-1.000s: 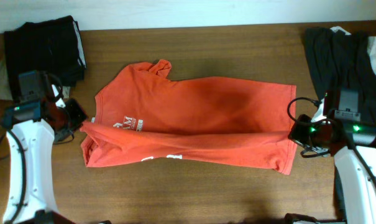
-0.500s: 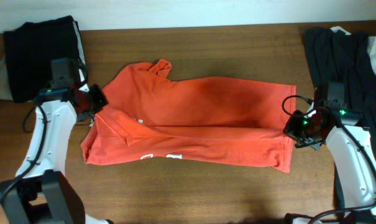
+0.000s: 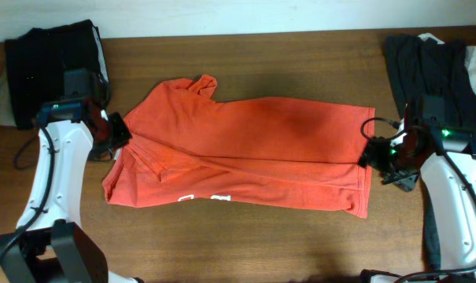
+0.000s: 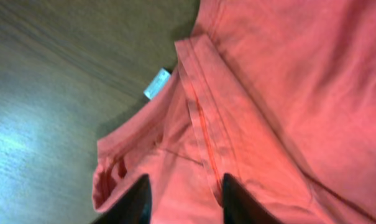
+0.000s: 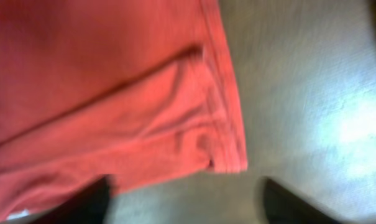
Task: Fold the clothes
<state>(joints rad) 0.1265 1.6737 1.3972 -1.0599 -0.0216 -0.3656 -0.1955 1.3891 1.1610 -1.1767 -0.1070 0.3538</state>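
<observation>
The orange-red shirt (image 3: 253,149) is spread sideways in the middle of the table (image 3: 245,63), neck end to the left and hem to the right. Its near long edge is turned up over the body, so a doubled band is seen along the front with a crease from end to end. Scraps of white print (image 3: 184,199) are left showing on that band. In the left wrist view a stitched hem and a small white tag (image 4: 156,84) are seen on the shirt (image 4: 287,74).

The left gripper (image 3: 116,134) is placed at the shirt's left edge. Its jaws are seen parted in the wrist view (image 4: 186,196), with cloth lying between them and nothing pinched. The right gripper (image 3: 373,153) is held at the hem. Its jaws are spread wide (image 5: 188,199) above the shirt's corner (image 5: 82,74) and the bare wood, and nothing is grasped.

A second ago the fold lay lower, the "AM" lettering was exposed near the left gripper, and both grippers were nearer the front. The fold has since been carried up, and the lettering is now covered.
</observation>
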